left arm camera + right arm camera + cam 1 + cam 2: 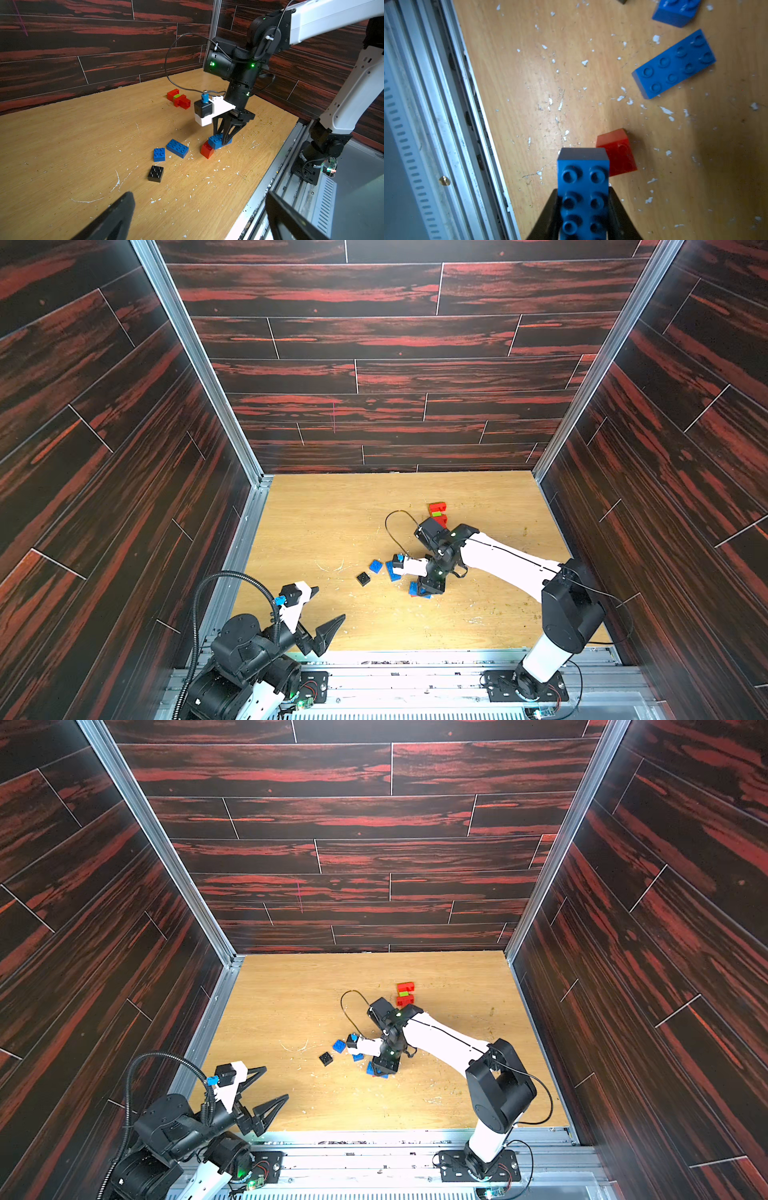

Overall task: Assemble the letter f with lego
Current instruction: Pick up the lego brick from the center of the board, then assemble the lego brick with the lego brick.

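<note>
Left jaws: spread wide, holding nothing, parked over the near left corner of the tabletop [324, 522], well apart from the lego.

Loose pieces next, all studs up: black brick [155, 173], blue square brick [159, 154], loose blue oblong brick [177, 148].

Right jaws: pinching a second blue oblong brick [583, 187] by its long sides, low over the tabletop. A red brick [616, 153] lies on the tabletop below its corner; the two are not joined.

Farther back sits the red-and-green row [437, 512].

We judge the step to be placing. The next move calls for lining the brick up with the red one, then setting it down on top. Risk: the red brick may slide away.
</note>
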